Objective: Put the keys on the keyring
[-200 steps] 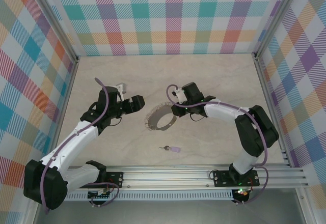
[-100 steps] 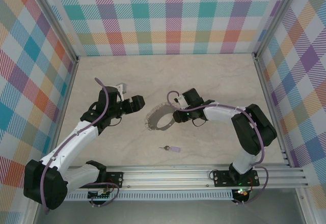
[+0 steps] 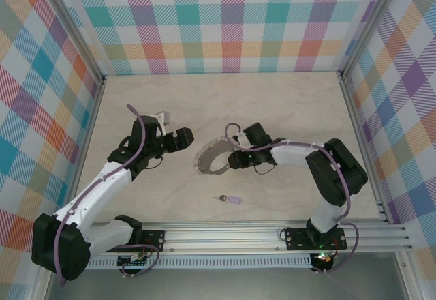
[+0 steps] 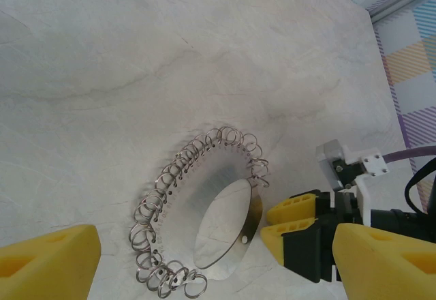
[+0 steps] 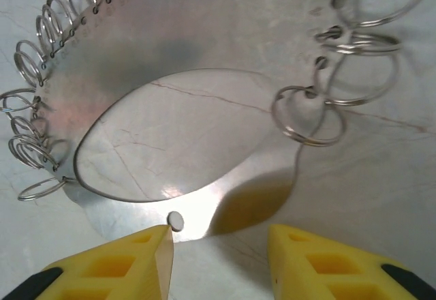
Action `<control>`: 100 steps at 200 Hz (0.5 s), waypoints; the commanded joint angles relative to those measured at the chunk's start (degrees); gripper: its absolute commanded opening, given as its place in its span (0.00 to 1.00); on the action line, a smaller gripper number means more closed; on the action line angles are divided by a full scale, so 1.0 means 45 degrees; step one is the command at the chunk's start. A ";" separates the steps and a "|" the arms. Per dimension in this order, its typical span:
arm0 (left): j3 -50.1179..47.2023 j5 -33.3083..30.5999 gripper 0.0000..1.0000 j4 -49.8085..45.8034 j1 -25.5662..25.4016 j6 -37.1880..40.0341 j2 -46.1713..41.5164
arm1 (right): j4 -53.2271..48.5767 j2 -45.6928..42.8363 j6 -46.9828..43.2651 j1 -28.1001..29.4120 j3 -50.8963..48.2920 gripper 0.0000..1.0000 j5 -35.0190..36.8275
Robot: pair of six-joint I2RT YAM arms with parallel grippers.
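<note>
The keyring (image 3: pixel 203 157) lies flat mid-table, a silvery hoop with wire loops along its left and far rim. My right gripper (image 3: pixel 234 158) is low at its plain right edge, open, fingertips (image 5: pixel 119 262) at the rim with a small hole (image 5: pixel 176 221) just ahead. The hoop's band (image 5: pixel 136 61) runs above them. My left gripper (image 3: pixel 184 138) hovers open left of the ring, its wrist view looking down on the keyring (image 4: pixel 197 184) and the right gripper (image 4: pixel 272 221). The keys (image 3: pixel 228 198), a tiny dark key on a lilac tag, lie nearer the front rail, apart from both grippers.
Checked walls enclose the marbled tabletop (image 3: pixel 286 102) on three sides. An aluminium rail (image 3: pixel 272 232) runs along the near edge by the arm bases. Open surface lies behind the ring and to the right.
My right gripper has dropped and slid toward the ring's right edge, ending at its rim. The left arm, the ring and the keys have stayed put.
</note>
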 commanded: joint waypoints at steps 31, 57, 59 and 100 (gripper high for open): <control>0.0084 -0.0080 0.89 -0.0285 -0.0140 -0.0086 -0.0609 | 0.0946 0.0953 0.1254 0.0976 0.0311 0.41 -0.0940; 0.0097 -0.0100 0.89 -0.0251 -0.0140 -0.0109 -0.0574 | 0.1303 0.1499 0.1670 0.1648 0.0746 0.41 -0.1148; 0.0098 -0.0100 0.89 -0.0242 -0.0140 -0.0113 -0.0572 | 0.1338 0.1555 0.1687 0.1711 0.0793 0.41 -0.1170; 0.0118 -0.0157 0.89 -0.0228 -0.0140 -0.0142 -0.0493 | 0.1388 0.1845 0.1948 0.2510 0.1658 0.40 -0.1293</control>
